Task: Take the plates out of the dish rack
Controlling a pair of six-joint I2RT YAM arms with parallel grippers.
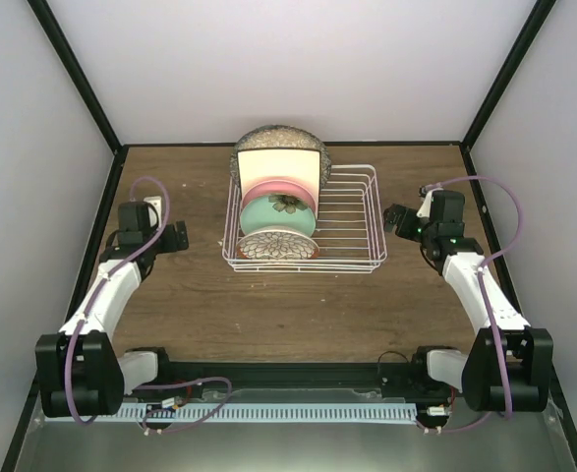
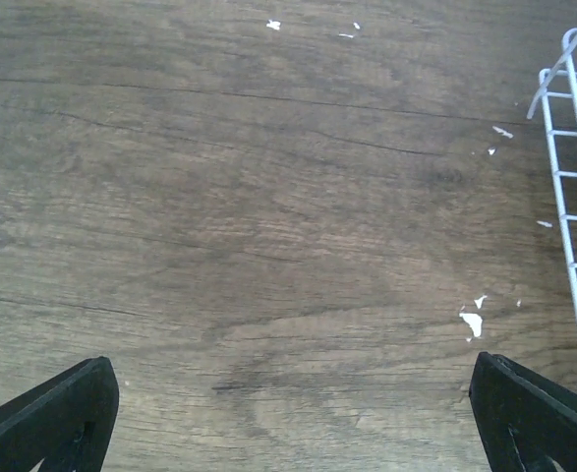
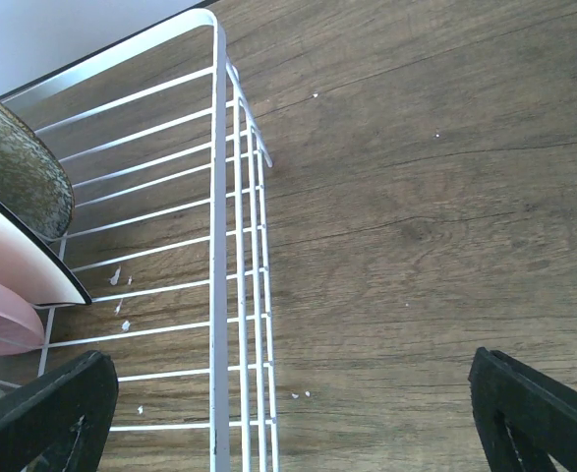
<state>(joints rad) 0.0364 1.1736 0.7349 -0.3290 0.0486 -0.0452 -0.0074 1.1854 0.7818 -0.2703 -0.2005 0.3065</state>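
Left gripper (image 1: 179, 237): seen with jaws spread wide and nothing held; it is placed over bare tabletop (image 1: 268, 315), to the left of the dish rack (image 1: 352, 265) and apart from it.
Left wrist view: the left gripper (image 2: 293, 423) is shown only as 2 dark fingertips at the lower corners; wood grain lies between them, and the dish rack (image 2: 573, 197) is caught at the right edge.
Right gripper (image 1: 398, 218): also spread wide and empty, held just beside the right end of the rack, with no contact to be seen.
Right wrist view: the right gripper (image 3: 293, 413) is framed over the rack's right wall (image 3: 217, 197) and the wood beside it.
Dish rack: set on the tabletop at centre, towards the far edge.
Plates: 5 are stood on edge in a row in the rack's left half.
Row order, far to near: speckled grey-beige plate (image 1: 280, 135), cream square plate (image 1: 280, 162), pink plate (image 1: 278, 188), mint-green plate (image 1: 278, 211), small floral plate (image 1: 277, 246).
Rack's right half: only wire is seen there.
White flecks (image 2: 473, 322): scattered on the wood near the rack.
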